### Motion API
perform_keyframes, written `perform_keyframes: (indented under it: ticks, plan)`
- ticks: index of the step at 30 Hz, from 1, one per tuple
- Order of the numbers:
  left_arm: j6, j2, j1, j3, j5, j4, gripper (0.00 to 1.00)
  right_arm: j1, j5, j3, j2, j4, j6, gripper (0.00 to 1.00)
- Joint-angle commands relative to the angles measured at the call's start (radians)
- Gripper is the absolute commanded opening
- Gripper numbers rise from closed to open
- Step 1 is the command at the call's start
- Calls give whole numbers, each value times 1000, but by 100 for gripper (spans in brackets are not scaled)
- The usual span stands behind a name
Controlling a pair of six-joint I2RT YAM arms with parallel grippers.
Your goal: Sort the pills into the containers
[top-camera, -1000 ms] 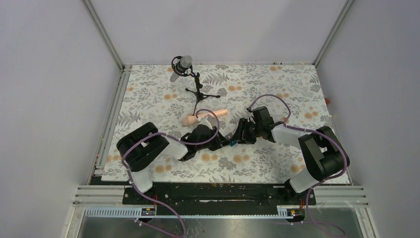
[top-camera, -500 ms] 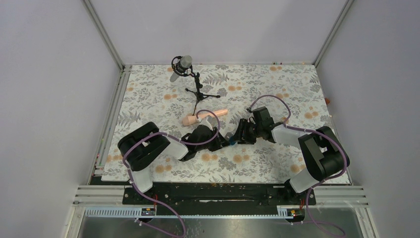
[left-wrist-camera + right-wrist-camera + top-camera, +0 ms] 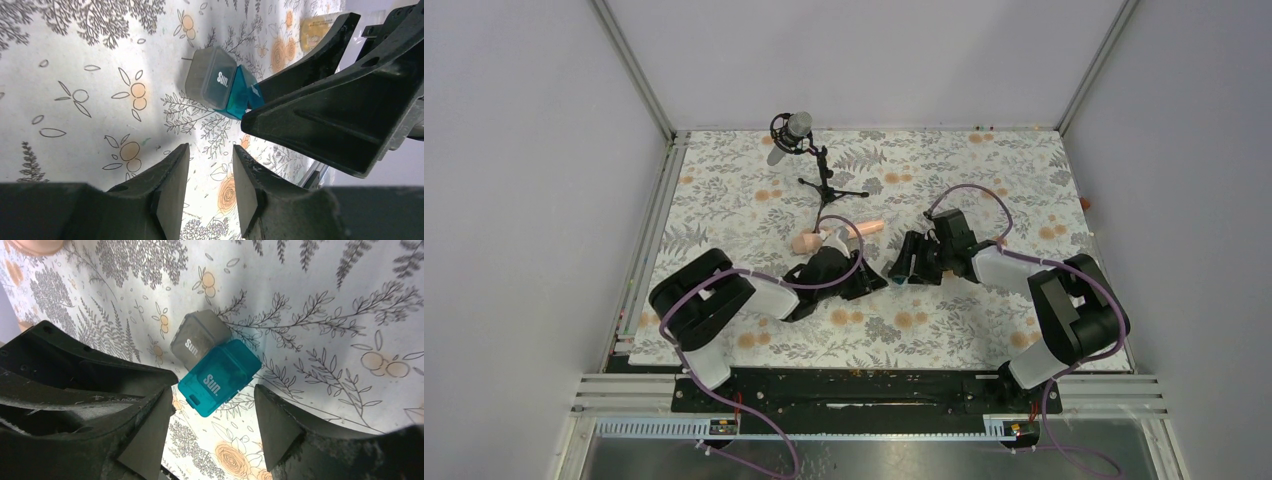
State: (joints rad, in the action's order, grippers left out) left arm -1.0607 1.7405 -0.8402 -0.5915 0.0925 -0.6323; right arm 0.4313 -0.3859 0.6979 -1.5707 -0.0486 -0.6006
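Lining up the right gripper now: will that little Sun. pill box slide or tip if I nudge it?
Probably light and slidey: the pill box is small, smooth plastic lying on a flat floral mat. The teal compartment looks closed. Flat faces make rolling unlikely.

Overhead looking down, wrist views close (seemingly opposed), sharing box (image 3: 212,367)
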Motion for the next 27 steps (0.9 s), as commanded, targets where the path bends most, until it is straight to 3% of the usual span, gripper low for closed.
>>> perform_keyframes:
  ticks: [1, 7, 13, 20, 27]
  plan:
    - [41, -72, 17, -21, -36, -6, 38, -2, 61, 66, 28, 41, 58, 72]
    - [89, -138, 28, 3, -86, 49, 39, -2, 119, 105, 72, 111, 170, 81]
    - [137, -227, 39, 34, -172, 113, 41, 44, 169, 161, 89, 217, 359, 84]
    - [148, -307, 74, 93, -217, 133, 42, 174, 376, 278, -6, 351, 553, 85]
    - [157, -382, 116, 156, -219, 133, 43, 233, 426, 390, -117, 453, 650, 85]
